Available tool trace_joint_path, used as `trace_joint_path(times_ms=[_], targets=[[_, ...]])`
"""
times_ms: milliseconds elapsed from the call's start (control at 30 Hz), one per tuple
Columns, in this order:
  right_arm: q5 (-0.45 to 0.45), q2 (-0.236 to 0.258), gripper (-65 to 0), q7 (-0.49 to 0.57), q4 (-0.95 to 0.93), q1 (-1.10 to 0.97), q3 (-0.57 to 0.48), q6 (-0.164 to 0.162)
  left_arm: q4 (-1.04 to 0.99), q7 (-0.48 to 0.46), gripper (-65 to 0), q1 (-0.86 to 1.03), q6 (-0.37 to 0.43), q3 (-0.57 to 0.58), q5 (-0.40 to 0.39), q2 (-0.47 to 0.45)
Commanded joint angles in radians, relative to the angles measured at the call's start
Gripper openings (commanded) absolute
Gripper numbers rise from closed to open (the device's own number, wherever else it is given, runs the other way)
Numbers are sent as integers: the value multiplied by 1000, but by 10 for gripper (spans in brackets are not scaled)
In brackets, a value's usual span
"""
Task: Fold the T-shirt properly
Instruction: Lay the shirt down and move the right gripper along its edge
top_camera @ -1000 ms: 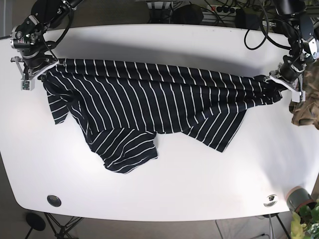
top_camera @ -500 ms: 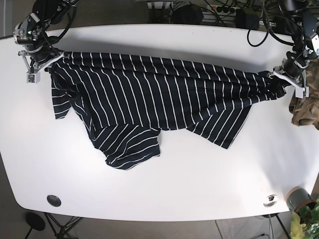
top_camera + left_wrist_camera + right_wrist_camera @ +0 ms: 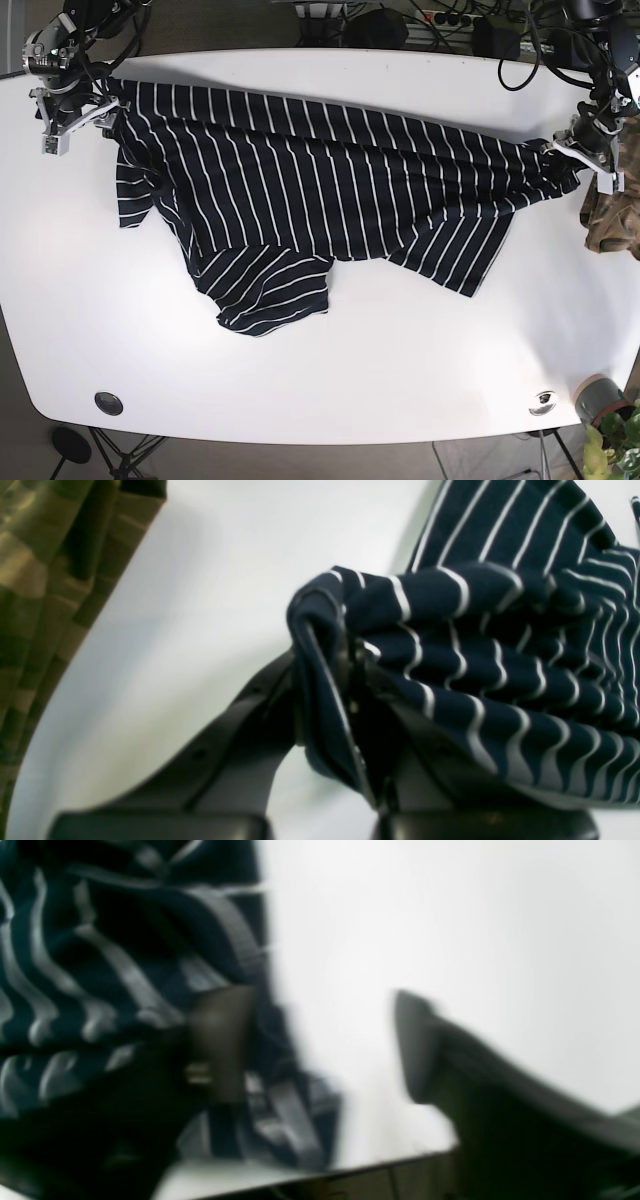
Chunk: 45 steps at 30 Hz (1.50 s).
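Observation:
The T-shirt is navy with thin white stripes and lies stretched left to right across the white table, with a folded flap at its near left. My left gripper is at the shirt's right end. In the left wrist view this gripper is shut on a bunched fold of the T-shirt. My right gripper is at the shirt's far left corner. The right wrist view is blurred: the right gripper has its fingers apart, with the T-shirt draped against one finger.
A camouflage cloth lies at the table's right edge, right beside my left gripper, and fills the left of the left wrist view. A grey cup and a plant stand off the near right corner. Cables run along the far edge.
Both arms moved only a little, and the right gripper opened, letting go of the stretched shirt. Its left corner now lies near the far left corner of the table.

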Motion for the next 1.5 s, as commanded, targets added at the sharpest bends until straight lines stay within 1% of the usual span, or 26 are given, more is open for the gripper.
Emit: trace_joint_path(times_ms=[0,167,367,500,600,633,700,800,900,1100,1200,1333,1400,1433,1467], targets=[[16,12,-149,21,55,3,-38,1,14,-24,-650,-9,1,-11,-7,-25],[16,18,-147,21,89,12,-136,1,14,-24,-650,-12,1,-9,-4,-25],[6,18,-141,21,89,66,-273,-8,20,-24,-650,-12,1,-6,45,-20],[4,22,-141,21,87,98,-360,-8,20,-24,-650,-12,1,-5,46,-20],[4,48,-141,21,84,123,-440,-14,20,-24,-650,-12,1,-5,46,-20],[4,52,-141,21,77,129,-459,-23,20,-24,-650,-12,1,-5,46,-20],[4,68,-141,23,37,154,-512,-63,20,-24,-650,-12,1,-5,48,-20],[4,98,-141,26,-28,200,-566,-109,20,-24,-650,-12,1,-3,45,-20],[4,121,-141,35,-114,258,-601,-141,20,-24,-650,-12,1,-3,45,-19],[4,143,-141,104,-263,332,-612,-178,20,-24,-650,-12,1,-1,48,3],[4,147,-141,107,-310,359,-629,-178,20,-24,-650,-12,1,-1,49,6],[4,147,-141,113,-338,370,-677,-178,20,-22,-650,-14,1,-1,49,7],[3,147,-141,138,-345,372,-698,-181,20,-22,-650,-14,1,-1,49,7],[3,147,-141,156,-353,370,-707,-192,20,-22,-650,-14,1,-1,49,7],[3,147,-141,184,-364,370,-723,-215,20,-22,-650,-14,1,-1,49,7]])
